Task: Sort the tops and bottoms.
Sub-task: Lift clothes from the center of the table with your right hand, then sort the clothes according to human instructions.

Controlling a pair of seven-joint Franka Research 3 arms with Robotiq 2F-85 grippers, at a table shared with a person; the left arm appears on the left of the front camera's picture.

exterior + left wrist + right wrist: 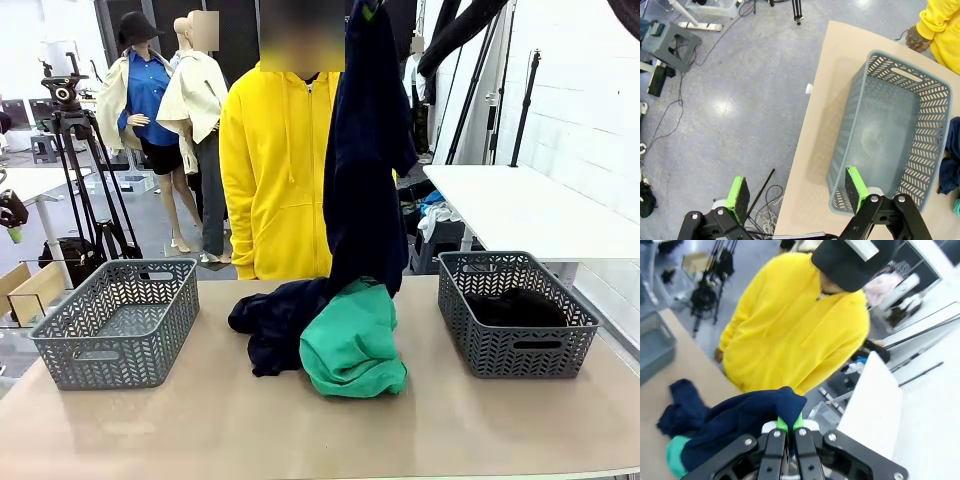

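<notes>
My right gripper (788, 429) is shut on a dark navy garment (368, 160), which hangs high over the table's middle, its lower end reaching the pile. In the right wrist view the navy cloth (745, 417) bunches around the closed green pads. Below it a bright green garment (352, 348) and a second navy garment (268, 325) lie heaped on the table. A black garment (515, 306) fills the right grey basket (515, 352). The left grey basket (120, 325) holds nothing. My left gripper (796, 192) hovers open to the left of that basket, at the table's left edge.
A person in a yellow hoodie (275, 170) stands at the far side, one hand (915, 37) by the table's corner. A tripod (75, 150) stands on the floor at left, and a white table (520, 205) at back right.
</notes>
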